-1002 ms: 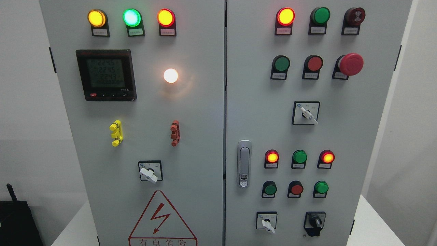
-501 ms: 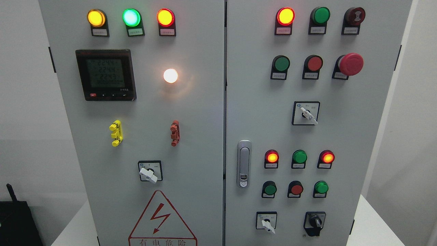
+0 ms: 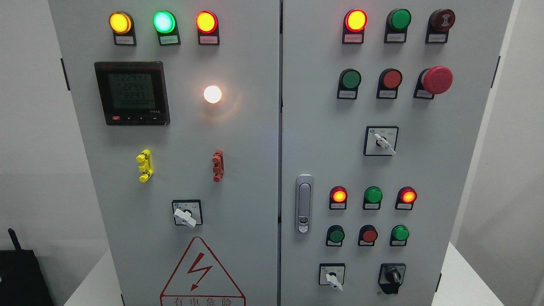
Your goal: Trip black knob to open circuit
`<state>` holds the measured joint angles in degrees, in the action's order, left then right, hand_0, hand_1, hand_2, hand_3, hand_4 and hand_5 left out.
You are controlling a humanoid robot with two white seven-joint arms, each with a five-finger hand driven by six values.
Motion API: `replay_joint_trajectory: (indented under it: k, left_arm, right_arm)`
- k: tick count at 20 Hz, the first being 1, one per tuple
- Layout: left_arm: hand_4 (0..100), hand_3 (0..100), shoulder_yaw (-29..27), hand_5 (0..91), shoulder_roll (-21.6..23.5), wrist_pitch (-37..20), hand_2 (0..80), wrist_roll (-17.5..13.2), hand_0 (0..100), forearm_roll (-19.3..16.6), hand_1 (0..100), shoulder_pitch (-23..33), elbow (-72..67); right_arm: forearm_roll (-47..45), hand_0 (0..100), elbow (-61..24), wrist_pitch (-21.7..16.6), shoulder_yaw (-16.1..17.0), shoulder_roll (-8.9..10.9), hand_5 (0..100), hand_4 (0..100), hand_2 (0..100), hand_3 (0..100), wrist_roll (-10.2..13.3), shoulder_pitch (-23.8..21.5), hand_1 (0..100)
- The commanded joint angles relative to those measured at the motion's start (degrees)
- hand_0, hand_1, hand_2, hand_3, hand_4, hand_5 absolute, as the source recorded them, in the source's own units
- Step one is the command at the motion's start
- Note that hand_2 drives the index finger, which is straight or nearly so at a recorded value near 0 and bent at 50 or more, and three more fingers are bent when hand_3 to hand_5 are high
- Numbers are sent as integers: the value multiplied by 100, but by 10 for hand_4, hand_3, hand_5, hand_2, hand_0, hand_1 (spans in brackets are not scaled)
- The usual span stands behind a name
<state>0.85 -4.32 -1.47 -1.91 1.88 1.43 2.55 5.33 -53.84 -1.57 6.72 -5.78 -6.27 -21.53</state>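
The black knob (image 3: pixel 392 277) sits at the lower right corner of the right door of the grey cabinet (image 3: pixel 255 140), just to the right of a small white selector switch (image 3: pixel 332 277) and below a row of three small buttons. Neither hand of the robot is in the picture, so I cannot tell if the fingers are wide or closed, and nothing is touching the knob yet. In my judgement the task is not started. Several things could go wrong from here. The knob is very near the bottom edge of the view, so an arm coming up from below may cover it and the hand would then work almost blind. The white selector switch beside it looks similar in size and could be turned by mistake if the reach drifts to the left. The green button (image 3: pixel 400 233) just above could be pressed by a finger that arrives too high. Also the knob is small and its handle is narrow, so a loose pinch may slip when turning. Compared with the earlier pictures almost nothing differs: the lamps show the same colours, all switches keep the same angle, and only the digits on the meter display (image 3: pixel 131 92) flicker a little.
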Motion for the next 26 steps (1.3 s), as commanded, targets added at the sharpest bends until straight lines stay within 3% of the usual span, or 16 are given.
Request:
replay_joint_trajectory:
  k: [1,9,16,22,23,26]
  left_arm:
    - [0,0,-14,0,1,-20,0,-2,120,14,389,-12,0]
    - [0,0,-14,0,1,-20,0,-2,120,14,389,-12,0]
    - [0,0,-14,0,1,-11,0,-2,120,14,389,-12,0]
    - [0,0,-14,0,1,-20,0,-2,120,14,389,-12,0]
    - [0,0,-14,0,1,-11,0,-2,120,14,389,-12,0]
    - [0,0,-14,0,1,-19,0,-2,120,14,389,-12,0]
  right_arm:
    - [12,0,-205,-334,4,-19,0,0,0,0,56,-26,11]
    - [12,0,-671,-1134,-31,-11,0,0,0,0,249,-27,0]
    - [-14,0,-1268,-1583,-48,-19,0,0,0,35,486,-27,0]
    - [-58,0,-1743,-1890,-48,-19,0,203,0,269,680,-18,0]
    - [-58,0,-1805,-1961,-48,-19,17,255,0,363,706,-18,0]
    - [-67,0,-1990,-2136,-57,-19,148,326,0,496,715,-18,0]
